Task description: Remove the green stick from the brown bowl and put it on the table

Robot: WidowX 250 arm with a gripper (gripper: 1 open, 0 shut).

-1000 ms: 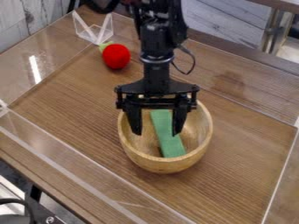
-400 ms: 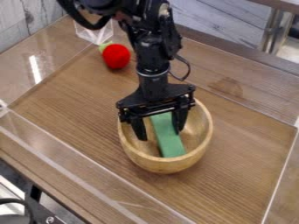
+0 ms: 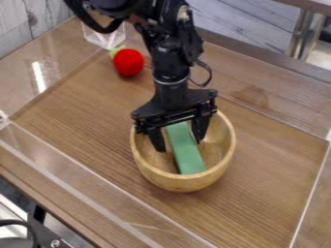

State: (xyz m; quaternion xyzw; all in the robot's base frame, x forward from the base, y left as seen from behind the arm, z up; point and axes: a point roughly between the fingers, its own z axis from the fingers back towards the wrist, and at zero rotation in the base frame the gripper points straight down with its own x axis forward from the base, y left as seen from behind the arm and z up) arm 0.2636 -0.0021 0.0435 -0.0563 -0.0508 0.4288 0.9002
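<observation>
The green stick point(image 3: 187, 150) lies slanted inside the brown bowl point(image 3: 183, 180), its upper end toward the bowl's back rim. My gripper point(image 3: 179, 137) points straight down into the bowl, open, with one black finger point(image 3: 155, 135) left of the stick and the other on its right. The stick's upper end sits between the fingers; I cannot tell if they touch it. The bowl stands on the wood-grain table point(image 3: 77, 116) near its front middle.
A red ball point(image 3: 128, 62) rests on the table behind and left of the bowl. Clear plastic walls point(image 3: 45, 73) run along the table's edges. A clear crumpled piece point(image 3: 101, 35) lies at the back by the ball.
The arm has tilted and shifted slightly left, and the open gripper has sunk a little deeper over the stick's upper end. Stick, bowl and ball have not moved.
</observation>
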